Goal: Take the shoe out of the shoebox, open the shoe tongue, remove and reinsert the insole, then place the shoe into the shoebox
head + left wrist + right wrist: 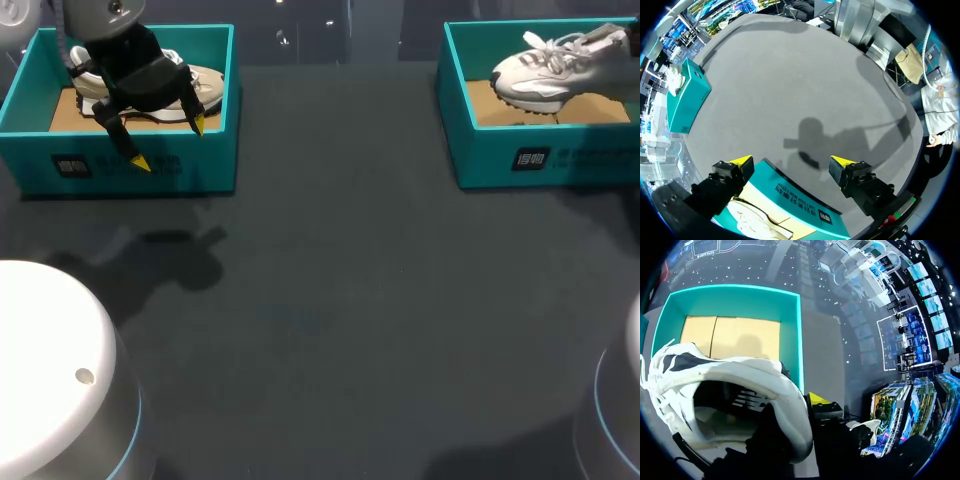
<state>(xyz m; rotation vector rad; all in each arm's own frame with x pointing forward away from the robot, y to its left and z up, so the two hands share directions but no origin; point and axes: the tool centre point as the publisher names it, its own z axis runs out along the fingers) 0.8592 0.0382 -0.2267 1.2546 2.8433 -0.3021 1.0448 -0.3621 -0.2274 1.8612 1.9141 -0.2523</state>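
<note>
The right claw (796,407) is closed on the heel of the white shoe (740,375). One yellow-tipped finger (816,399) presses the outside of the heel collar, and the other is hidden inside the shoe's opening. In the head view this claw (615,40) comes in at the far right edge. It holds the white shoe (545,70) over the right shoebox (540,160) with the heel raised and the toe tilted down. Whether the sole touches the box floor cannot be told. The laces (545,42) stand up loose. A tan cardboard sheet (730,335) lies flat in the bottom of this teal box.

The left claw (169,144) is open, its two yellow tips well apart and holding nothing. It hangs over the front wall of the left shoebox (130,185). From its own wrist, the left claw (790,161) has that teal front wall just under and between its fingers. A beige shoe (760,222) lies inside on its cardboard, and part of it shows behind the arm from above (205,85).

Each box front carries a small dark label (72,165) with a line of dark print beside it. The right box has a matching mark (530,158). The writing is too small to make out.

Both boxes stand well apart at the far side of the dark grey counter (330,300).
</note>
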